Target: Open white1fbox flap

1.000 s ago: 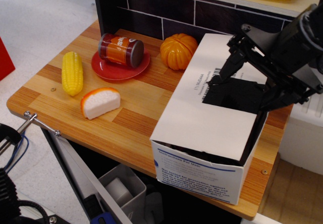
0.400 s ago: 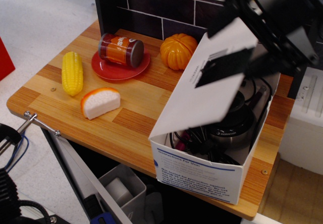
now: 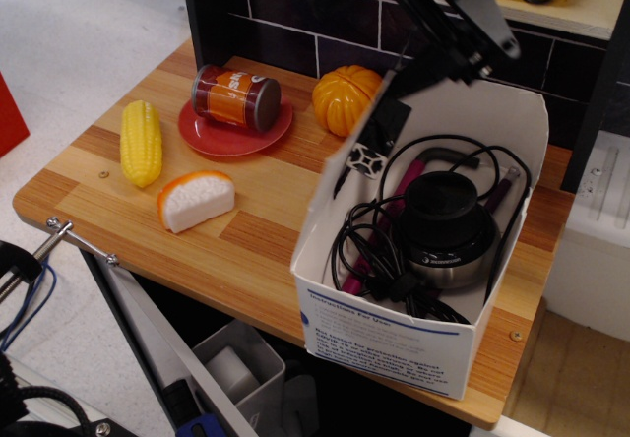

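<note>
Your box sits at the table's right front corner, its flap standing up along the left wall, exposing cables and a black puck. The gripper above is apart.

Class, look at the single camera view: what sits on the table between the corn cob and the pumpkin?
A red plate with a toy can lying on its side sits between the corn cob and the pumpkin.
</note>
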